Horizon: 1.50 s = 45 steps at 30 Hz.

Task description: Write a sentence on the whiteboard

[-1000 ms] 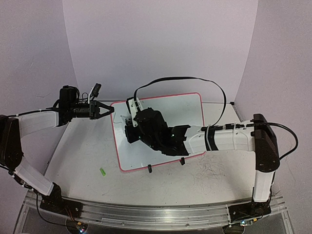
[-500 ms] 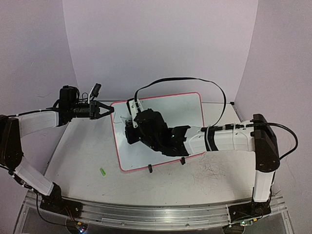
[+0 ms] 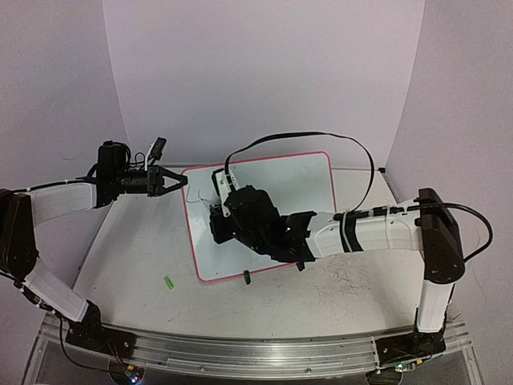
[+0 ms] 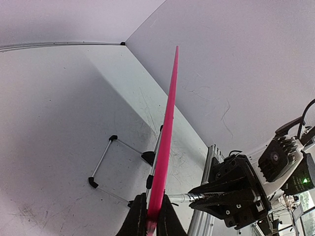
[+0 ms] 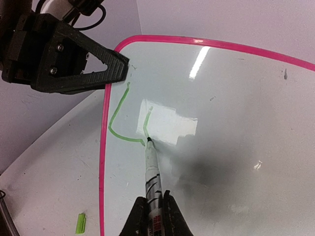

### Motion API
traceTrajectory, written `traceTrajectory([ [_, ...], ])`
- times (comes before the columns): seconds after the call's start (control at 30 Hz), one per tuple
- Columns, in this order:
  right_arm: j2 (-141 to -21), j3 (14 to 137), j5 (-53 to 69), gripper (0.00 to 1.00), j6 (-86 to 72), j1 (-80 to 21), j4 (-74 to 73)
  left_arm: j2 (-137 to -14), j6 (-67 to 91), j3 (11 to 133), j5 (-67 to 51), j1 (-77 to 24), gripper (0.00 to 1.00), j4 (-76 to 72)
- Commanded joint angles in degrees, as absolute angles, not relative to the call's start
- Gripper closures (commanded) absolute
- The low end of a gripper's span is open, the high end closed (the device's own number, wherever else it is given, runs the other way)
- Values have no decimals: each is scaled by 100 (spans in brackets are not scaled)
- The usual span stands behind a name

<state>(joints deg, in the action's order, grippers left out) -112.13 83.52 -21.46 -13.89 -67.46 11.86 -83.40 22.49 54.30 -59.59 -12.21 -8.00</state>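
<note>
Find the whiteboard mid-table, propped up on two black clip feet, pink rim all round. Judge it thin, stiff and light, with a slick face. Apt to skate or rock back under pen pressure, so best taken by the rim, never by the writing face.

See exactly that hold: left gripper closed on the rim at the upper left corner, board edge-on between its jaws in the wrist view.

Read the sentence as barely begun — a green "L" near the left edge plus one short downstroke beside it, nothing more.

Note the marker with its tip touching the board at the foot of that downstroke. Barrel clamped in the right gripper, jaws shut tight on it well back from the tip. Judge the marker light and slim, prone to twist in the grip if pressed hard — call for light, even contact.

Spot a small green cap lying loose on the table, near the board's lower left corner but apart from it.

Can make out the lettering only faintly in the overhead view, just left of the right gripper.
</note>
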Motion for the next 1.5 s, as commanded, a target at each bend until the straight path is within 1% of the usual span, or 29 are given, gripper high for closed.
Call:
traceTrajectory([
  [0.0, -10943, 8236, -2453, 100, -1505, -6690, 967, -8148, 2461, 5507, -6144, -1218, 93, -915],
  [0.47, -11044, 8457, -2790, 100, -1488, -6688, 1121, -8121, 2452, 5478, -6161, -1222, 93, -916],
  [1.47, -11486, 8975, -2420, 100, -1321, -6688, 1112, -8104, 2452, 5481, -6186, -1222, 93, -914],
])
